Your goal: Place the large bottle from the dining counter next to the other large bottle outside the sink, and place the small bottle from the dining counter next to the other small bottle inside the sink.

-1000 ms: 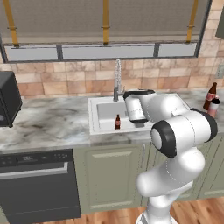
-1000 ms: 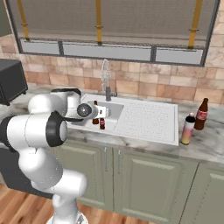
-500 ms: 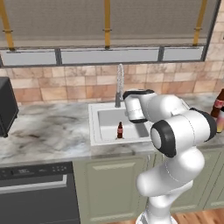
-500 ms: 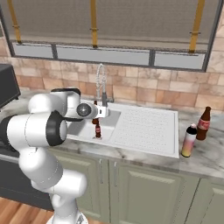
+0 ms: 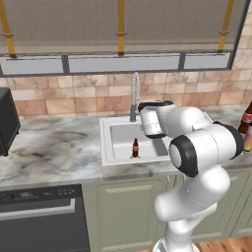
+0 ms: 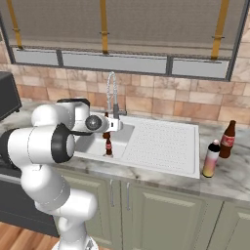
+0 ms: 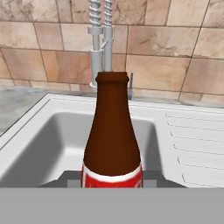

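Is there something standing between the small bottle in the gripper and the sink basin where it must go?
Nothing visible. The gripper holds the small bottle over the basin of the sink, where the other small bottle stands, slightly lower.

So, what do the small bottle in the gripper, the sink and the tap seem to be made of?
The small bottle looks like dark brown glass: smooth and glossy, with a red label. The sink seems glazed ceramic or a pale composite: even grey-white and matte, with a moulded ribbed drainboard. The tap looks like polished metal, probably chrome: silvery, with a coiled spring neck. All rendered, so these are only guesses.
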### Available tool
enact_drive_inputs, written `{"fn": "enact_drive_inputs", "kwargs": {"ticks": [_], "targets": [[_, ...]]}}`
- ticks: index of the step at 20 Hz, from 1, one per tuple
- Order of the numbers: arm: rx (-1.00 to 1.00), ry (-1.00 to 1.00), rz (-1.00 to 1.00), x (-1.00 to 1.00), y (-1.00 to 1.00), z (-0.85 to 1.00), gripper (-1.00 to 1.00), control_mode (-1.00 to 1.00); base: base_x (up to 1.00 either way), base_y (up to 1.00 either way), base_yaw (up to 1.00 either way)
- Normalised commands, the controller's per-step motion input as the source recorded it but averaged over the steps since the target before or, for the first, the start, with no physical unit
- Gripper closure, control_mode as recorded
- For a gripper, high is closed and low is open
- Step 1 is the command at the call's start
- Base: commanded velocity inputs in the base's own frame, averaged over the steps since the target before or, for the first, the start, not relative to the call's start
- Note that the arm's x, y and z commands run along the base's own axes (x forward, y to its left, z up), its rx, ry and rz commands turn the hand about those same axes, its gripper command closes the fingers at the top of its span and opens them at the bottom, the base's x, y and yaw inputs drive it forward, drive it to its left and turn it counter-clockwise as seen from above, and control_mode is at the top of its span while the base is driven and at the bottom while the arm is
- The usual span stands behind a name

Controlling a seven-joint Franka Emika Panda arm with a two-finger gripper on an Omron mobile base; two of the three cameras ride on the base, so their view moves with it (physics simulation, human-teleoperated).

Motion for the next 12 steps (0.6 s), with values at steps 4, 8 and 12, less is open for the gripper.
{"fn": "enact_drive_inputs", "kwargs": {"ticks": [4,8,12], "targets": [[0.01,0.0,0.0,0.0,0.0,-0.09,1.0,-1.0,0.0,0.0,0.0],[0.0,-0.06,0.02,0.0,0.0,-0.17,1.0,-1.0,0.0,0.0,0.0],[0.0,-0.1,0.03,0.0,0.0,-0.22,1.0,-1.0,0.0,0.0,0.0]]}}
